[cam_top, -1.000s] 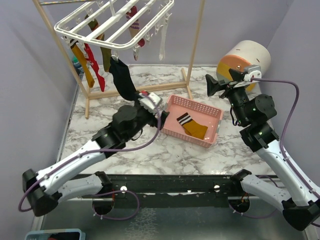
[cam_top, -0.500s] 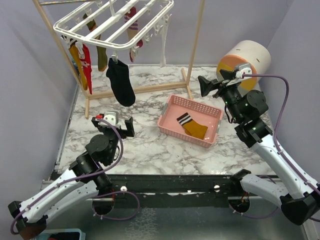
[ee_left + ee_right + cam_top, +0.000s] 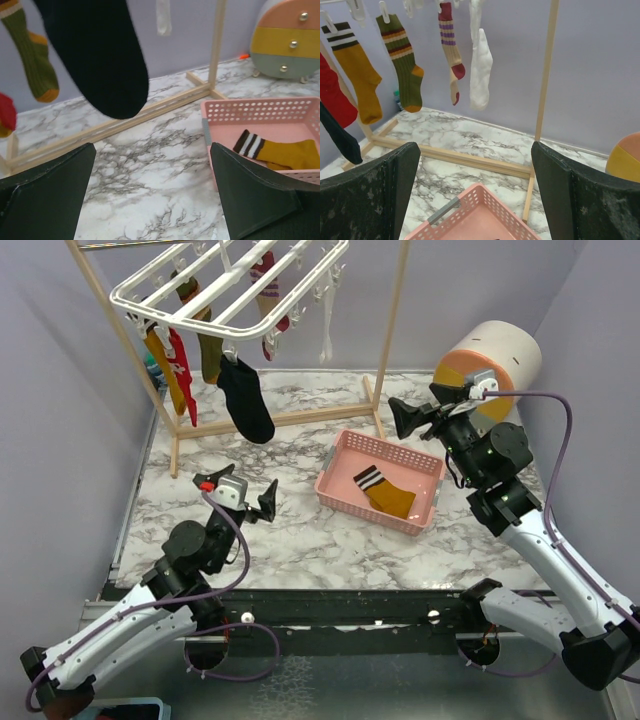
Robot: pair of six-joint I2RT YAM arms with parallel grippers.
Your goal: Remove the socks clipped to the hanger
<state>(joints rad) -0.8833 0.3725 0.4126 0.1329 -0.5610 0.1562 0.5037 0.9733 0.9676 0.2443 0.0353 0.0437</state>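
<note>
Six socks hang on the one white hanger point(image 3: 190, 318): a mustard sock point(image 3: 360, 80), a red sock point(image 3: 332, 97), an olive striped sock point(image 3: 402, 70), a black sock point(image 3: 250, 405), a maroon-striped sock point(image 3: 451, 50) and a white sock point(image 3: 481, 70). A seventh sock point(image 3: 280, 152), mustard with a striped cuff, lies in the single pink basket point(image 3: 372, 512). There is one wooden pole frame point(image 3: 394, 320) and one small chest point(image 3: 292, 45) with three drawers. There are two robot arms, the left arm point(image 3: 130, 615) and the right arm point(image 3: 540, 540).

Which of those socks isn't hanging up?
The mustard sock with the striped cuff: it lies in the pink basket, while the rest dangle from the white hanger.
</note>
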